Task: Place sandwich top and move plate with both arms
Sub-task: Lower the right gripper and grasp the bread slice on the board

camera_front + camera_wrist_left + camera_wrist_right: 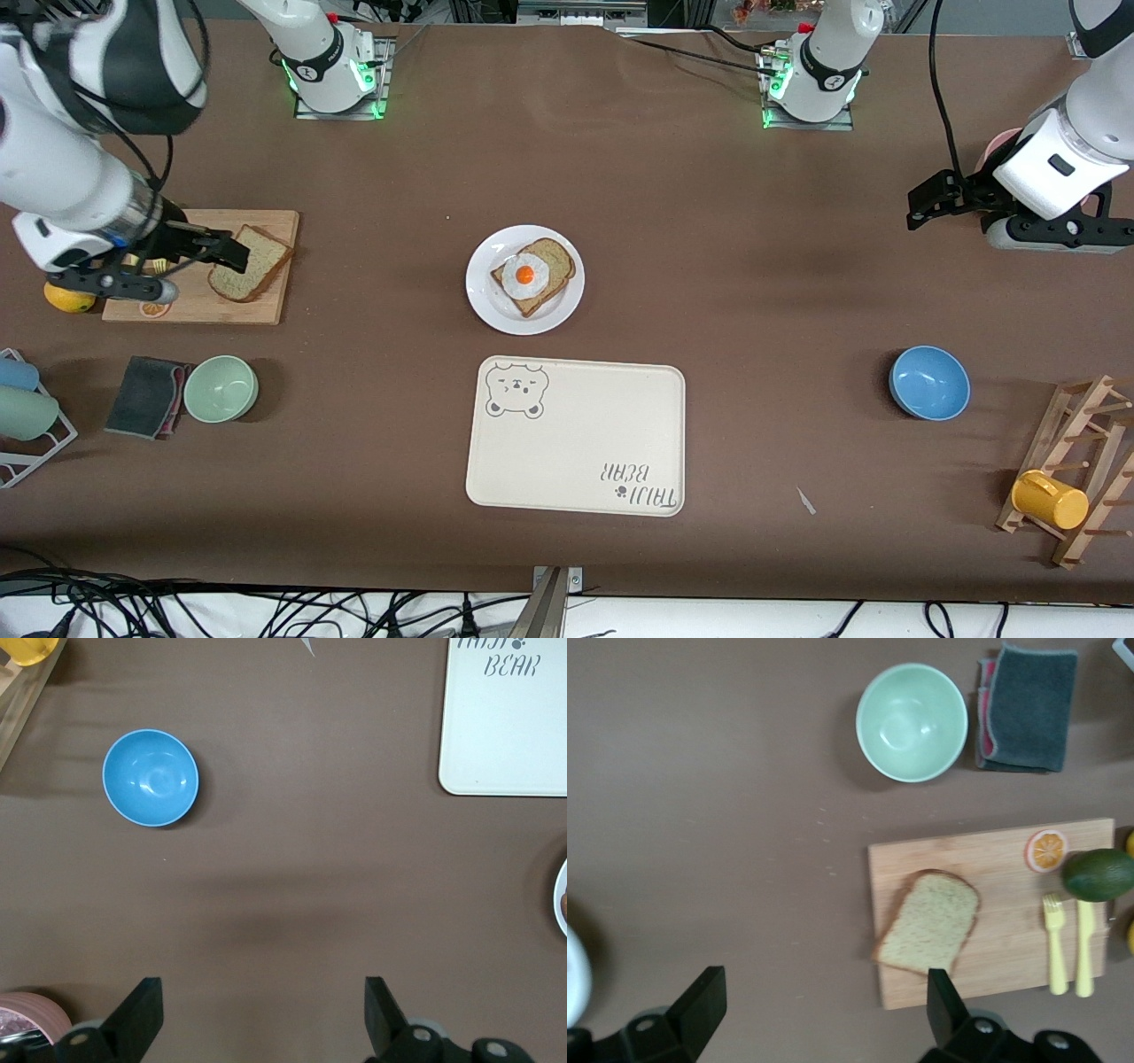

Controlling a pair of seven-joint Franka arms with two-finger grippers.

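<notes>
The sandwich top (257, 270), a plain brown bread slice, lies on a wooden cutting board (270, 306) at the right arm's end of the table; it also shows in the right wrist view (928, 923). The white plate (483, 301) sits mid-table and holds another slice (554, 259) bearing a fried egg (524, 275). My right gripper (232, 252) hangs open and empty over the board's edge beside the plain slice, as the right wrist view (819, 997) shows. My left gripper (921, 206) waits open and empty over bare table (263, 1010) at the left arm's end.
A cream bear tray (576, 443) lies nearer the camera than the plate. A blue bowl (928, 383), a wooden rack (1076, 443) with a yellow mug (1050, 499), a green bowl (221, 388) and a grey cloth (142, 397) stand around. An avocado (1097, 874), an orange slice (1046, 850) and yellow cutlery (1069, 943) lie on the board.
</notes>
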